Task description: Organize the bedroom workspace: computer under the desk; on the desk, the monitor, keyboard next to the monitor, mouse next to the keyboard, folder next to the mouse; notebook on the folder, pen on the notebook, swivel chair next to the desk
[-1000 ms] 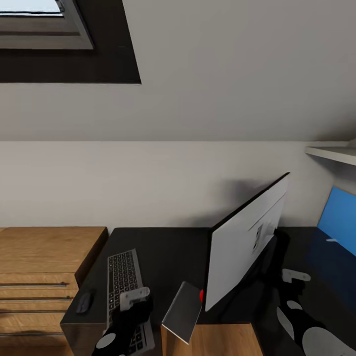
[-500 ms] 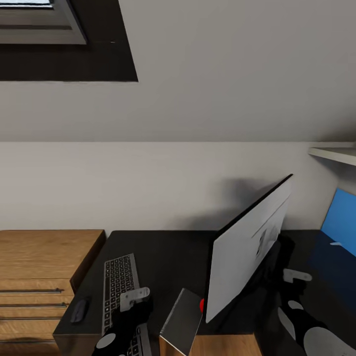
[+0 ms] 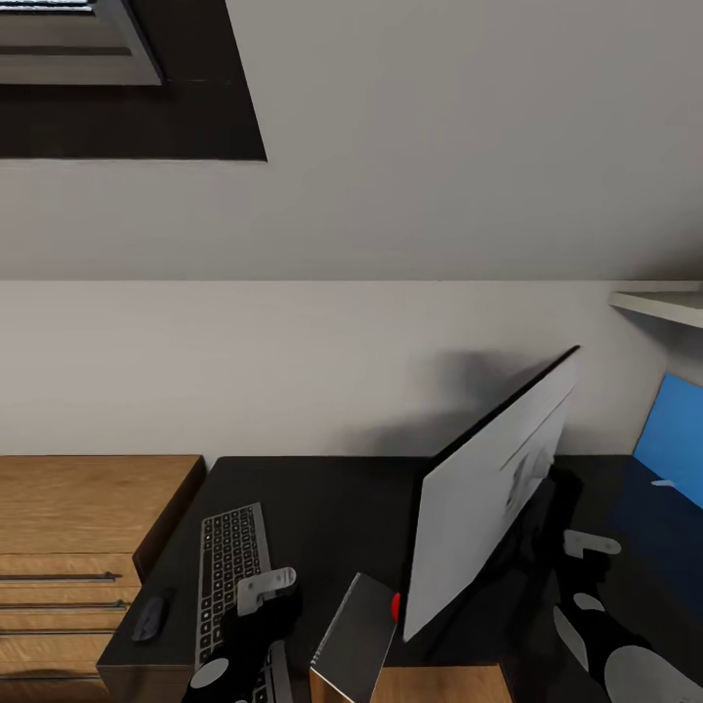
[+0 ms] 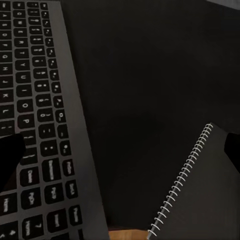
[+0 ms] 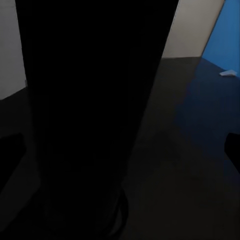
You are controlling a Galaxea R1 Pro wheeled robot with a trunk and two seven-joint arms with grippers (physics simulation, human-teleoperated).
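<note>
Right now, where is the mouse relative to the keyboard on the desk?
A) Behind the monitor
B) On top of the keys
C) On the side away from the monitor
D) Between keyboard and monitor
C: the mouse lies beside the keyboard, on the side opposite the monitor.

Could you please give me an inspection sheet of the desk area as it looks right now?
Surface: glossy black desk, partly occupied.
Job's things: keyboard and mouse at the desk's left end; monitor stands angled; spiral-bound notebook tilted at the front edge.
Clutter: small red object beside the notebook.
Grippers: left gripper above the keyboard, right gripper behind the monitor; both open.
Cables: nothing seen.
Surroundings: wooden drawer chest, blue panel, shelf.
</note>
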